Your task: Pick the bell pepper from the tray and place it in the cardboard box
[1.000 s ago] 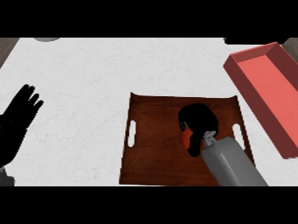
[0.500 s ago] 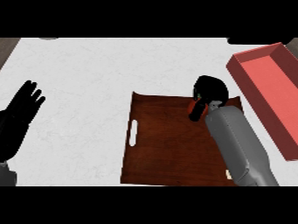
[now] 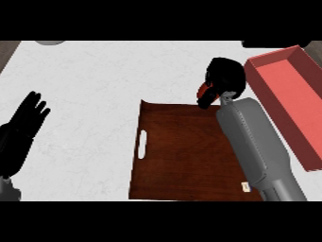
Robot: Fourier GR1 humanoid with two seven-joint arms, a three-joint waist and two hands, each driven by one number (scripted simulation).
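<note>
R hand (image 3: 226,78): fingers curled round the bell pepper (image 3: 205,90), pinching it against the palm. Only a red sliver of the pepper shows, at the hand's lower-left edge; the rest is hidden by the black fingers.

Position: hand + pepper are off the tray (image 3: 181,156), over white counter (image 3: 100,80) just past the tray's far right corner. They sit just beside the left long wall of the red box (image 3: 296,104), not over its opening. Can't tell the height above the counter.

R forearm (image 3: 254,142), grey, runs up from the lower edge and covers the tray's right side.

Tray: dark brown, flat on the counter, handle slot (image 3: 142,144) visible on its left side. Visible surface is bare except for a small whitish item near the lower right, beside the forearm.

Box: open top, lying at an angle at the view's right, inside bare as far as seen.

L hand (image 3: 20,127): at the left edge, well apart from the tray – fingers straight, pointing up-right, at rest.
</note>
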